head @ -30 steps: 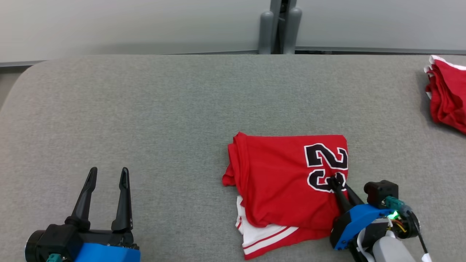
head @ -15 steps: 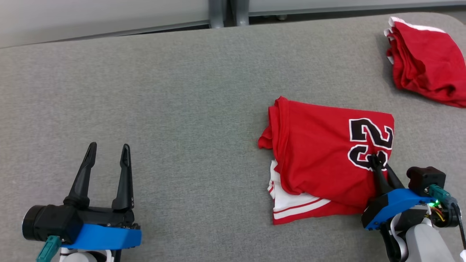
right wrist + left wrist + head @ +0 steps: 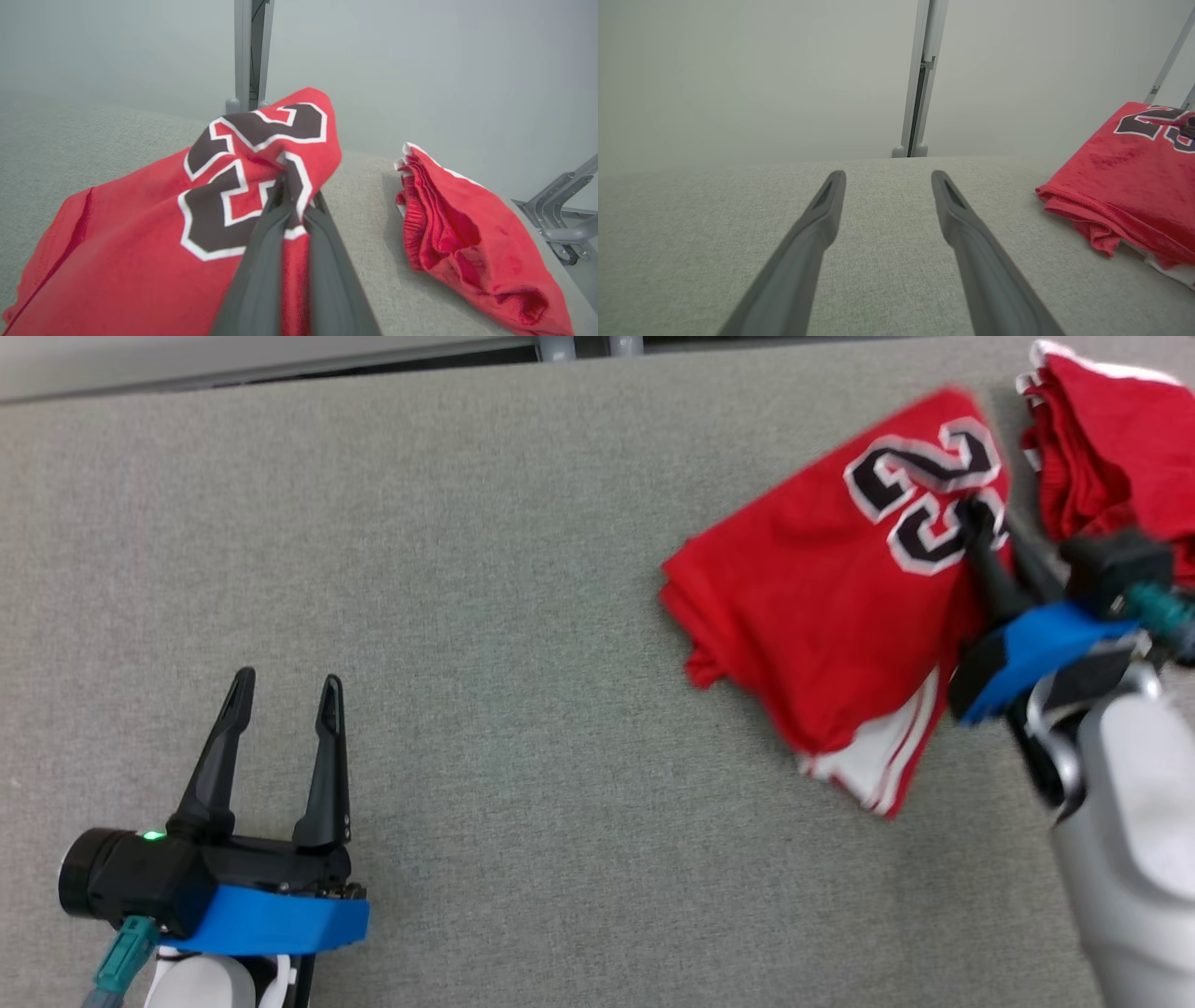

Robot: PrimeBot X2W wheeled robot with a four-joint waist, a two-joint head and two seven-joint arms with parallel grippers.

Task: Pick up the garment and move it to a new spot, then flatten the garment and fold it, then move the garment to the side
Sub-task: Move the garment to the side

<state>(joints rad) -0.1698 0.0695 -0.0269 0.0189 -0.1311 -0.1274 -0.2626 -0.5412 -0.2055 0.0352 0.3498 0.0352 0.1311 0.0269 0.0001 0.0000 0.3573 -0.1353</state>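
Swinging rightward across the grey fabric table (image 3: 467, 569), the folded red jersey numbered 23 (image 3: 822, 616) now nears another red garment pile (image 3: 1120, 448), its numbered corner pinched by the right gripper (image 3: 978, 513); left gripper (image 3: 287, 679) idles, fingers apart; move-aside seemingly underway

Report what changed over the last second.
The right end effector, shut on the jersey at its number, has swung it rightward toward the pile, lifting that corner and turning the jersey. No new grasp or release. The left end effector stayed open and idle; the pile stayed put.
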